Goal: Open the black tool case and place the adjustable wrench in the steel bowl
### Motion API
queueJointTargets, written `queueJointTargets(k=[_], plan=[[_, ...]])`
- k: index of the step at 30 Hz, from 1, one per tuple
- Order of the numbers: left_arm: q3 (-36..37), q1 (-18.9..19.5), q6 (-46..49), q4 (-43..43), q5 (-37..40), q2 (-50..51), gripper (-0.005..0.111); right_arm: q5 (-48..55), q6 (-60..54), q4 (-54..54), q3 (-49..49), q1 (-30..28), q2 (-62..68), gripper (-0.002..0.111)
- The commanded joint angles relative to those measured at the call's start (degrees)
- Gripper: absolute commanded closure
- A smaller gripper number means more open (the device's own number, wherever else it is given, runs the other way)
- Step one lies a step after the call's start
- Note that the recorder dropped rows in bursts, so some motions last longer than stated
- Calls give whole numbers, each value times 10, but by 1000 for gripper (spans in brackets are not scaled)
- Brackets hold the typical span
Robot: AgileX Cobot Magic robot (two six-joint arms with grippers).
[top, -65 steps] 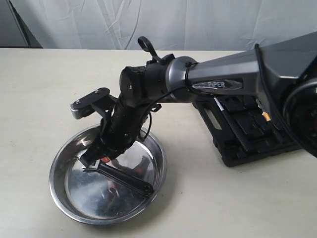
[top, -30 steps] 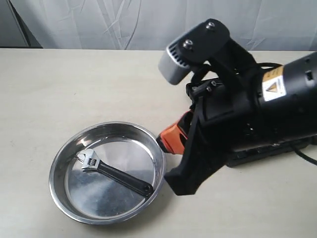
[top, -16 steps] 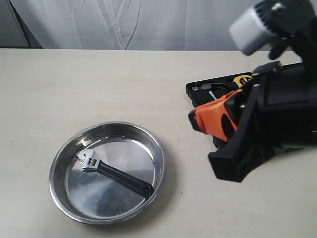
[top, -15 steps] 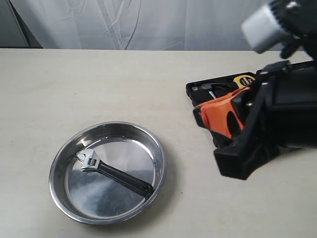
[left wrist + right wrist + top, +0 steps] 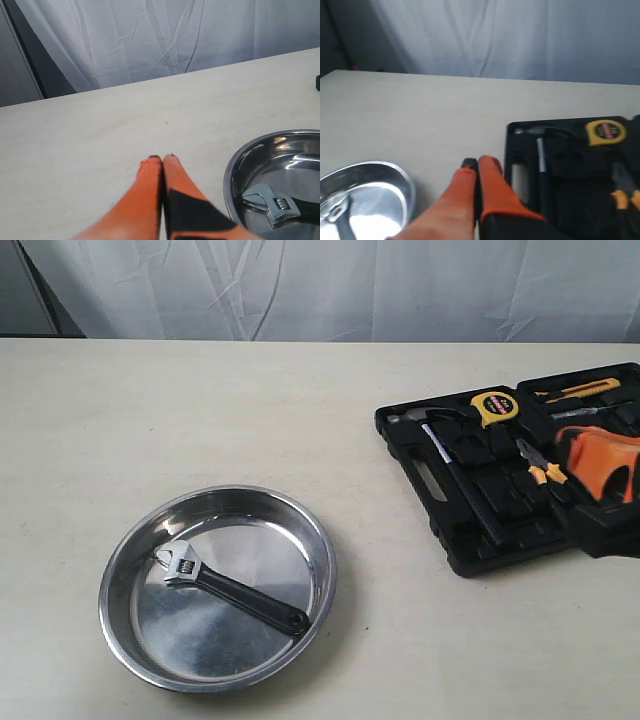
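**Status: adjustable wrench (image 5: 228, 589) in steel bowl (image 5: 200, 645), black tool case (image 5: 470, 540) open**

The adjustable wrench lies flat on the bowl's bottom, wholly inside the rim. In the exterior view its long axis runs diagonally. The silver head points far-left and the black handle near-right, with the handle's end close to the wall. The bowl sits on the worktop (image 5: 250, 410), well apart from the case, with bare worktop between them.

Left gripper (image 5: 161, 159): jaws clenched, orange fingers pressed together, holding nothing. This looks the nearer arm. Its wrist view shows the bowl's rim and the wrench head near the fingertips, off to one side. It is out of the exterior view.

Right gripper (image 5: 477, 162): jaws likewise clenched and empty, hanging over the case's far-right side, away from its handle. The bowl is well apart from it.

The case lies open and flat. A tape measure (image 5: 492, 406), pliers (image 5: 535, 462), a hammer (image 5: 436, 443) and a utility knife (image 5: 572, 391) sit in its recesses.

Judgement: both steps look done, and no further grasp seems called for. Nothing stands between either pair of jaws and the wrench.
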Motion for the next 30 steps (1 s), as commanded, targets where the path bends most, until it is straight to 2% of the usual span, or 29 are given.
queueJointTargets(k=[1,8,12,16,30], plan=[[-1,1,-2,0,-9,2,106,-23,-5,-23,49,-80,-85,109],[-1,1,-2,0,-9,2,106,-25,-5,-23,153,-174,-251,109],[-1,1,-2,0,-9,2,106,24,-5,-23,153,-209,-305,109],[-1,1,-2,0,-9,2,106,33,-5,-23,153,-211,-339,109],[-1,1,-2,0,-9,2,106,36,-5,-23,153,-211,-339,109]])
